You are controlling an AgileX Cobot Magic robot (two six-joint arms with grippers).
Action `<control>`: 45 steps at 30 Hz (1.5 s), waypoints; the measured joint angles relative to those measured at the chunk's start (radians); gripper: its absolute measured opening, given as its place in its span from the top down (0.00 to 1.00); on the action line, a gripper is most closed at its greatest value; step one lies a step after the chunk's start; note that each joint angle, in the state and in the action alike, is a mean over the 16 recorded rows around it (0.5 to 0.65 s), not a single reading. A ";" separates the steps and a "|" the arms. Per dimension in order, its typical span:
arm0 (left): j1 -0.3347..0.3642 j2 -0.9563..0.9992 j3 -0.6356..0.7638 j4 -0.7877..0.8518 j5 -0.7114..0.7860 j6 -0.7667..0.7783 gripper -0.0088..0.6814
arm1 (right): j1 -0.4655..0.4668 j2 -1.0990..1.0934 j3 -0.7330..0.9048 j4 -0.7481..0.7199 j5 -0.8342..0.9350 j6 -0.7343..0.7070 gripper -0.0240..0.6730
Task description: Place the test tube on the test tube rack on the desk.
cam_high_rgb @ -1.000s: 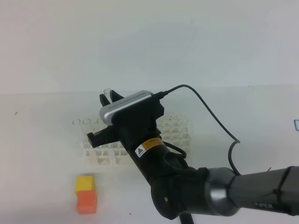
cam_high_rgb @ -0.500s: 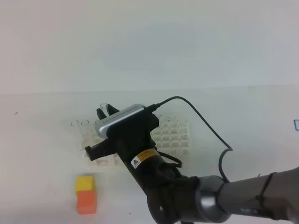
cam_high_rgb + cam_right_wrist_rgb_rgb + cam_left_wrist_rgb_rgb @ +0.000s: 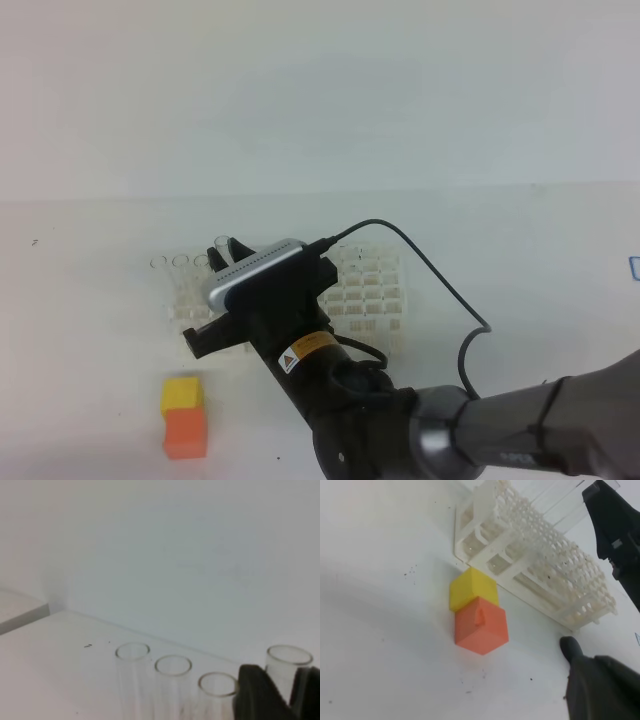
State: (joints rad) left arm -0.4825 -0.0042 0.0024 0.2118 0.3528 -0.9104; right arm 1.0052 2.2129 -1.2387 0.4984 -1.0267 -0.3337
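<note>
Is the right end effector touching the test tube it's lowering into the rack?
Touching. In the right wrist view the right end effector has dark fingers pressed on either side of the test tube, beside three tubes standing free.

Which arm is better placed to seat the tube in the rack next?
The right. Its gripper is over the test tube rack with the test tube between its fingers, beside three seated tubes. The left gripper sits low near the orange block.

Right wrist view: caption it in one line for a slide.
Right gripper grips a test tube beside three empty tubes standing in a row.
</note>
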 joint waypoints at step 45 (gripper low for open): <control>0.000 0.000 0.000 0.000 0.000 0.000 0.99 | 0.012 -0.027 0.002 0.039 0.039 -0.046 0.58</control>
State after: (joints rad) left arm -0.4825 -0.0042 0.0024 0.2118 0.3528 -0.9104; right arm 1.0170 2.1856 -1.2363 0.5373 -0.9880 -0.3793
